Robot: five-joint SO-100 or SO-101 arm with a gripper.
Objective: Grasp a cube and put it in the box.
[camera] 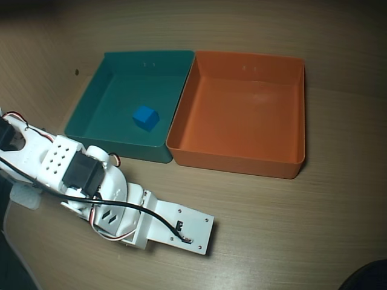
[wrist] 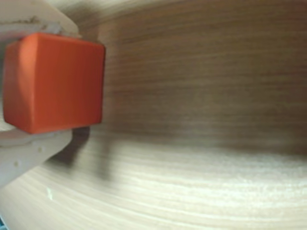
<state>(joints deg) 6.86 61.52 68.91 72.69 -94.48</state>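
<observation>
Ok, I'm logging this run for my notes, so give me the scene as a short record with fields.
surface: wooden table
arm: white, at lower left in the overhead view
gripper: shut on the orange cube, seen in the wrist view
orange tray: empty, right of the teal tray in the overhead view, the two side by side
teal tray: holds a blue cube
task state: cube grasped, not yet in the orange tray

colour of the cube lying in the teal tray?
Blue. The small cube on the floor of the teal tray shows best in the overhead view.
</observation>
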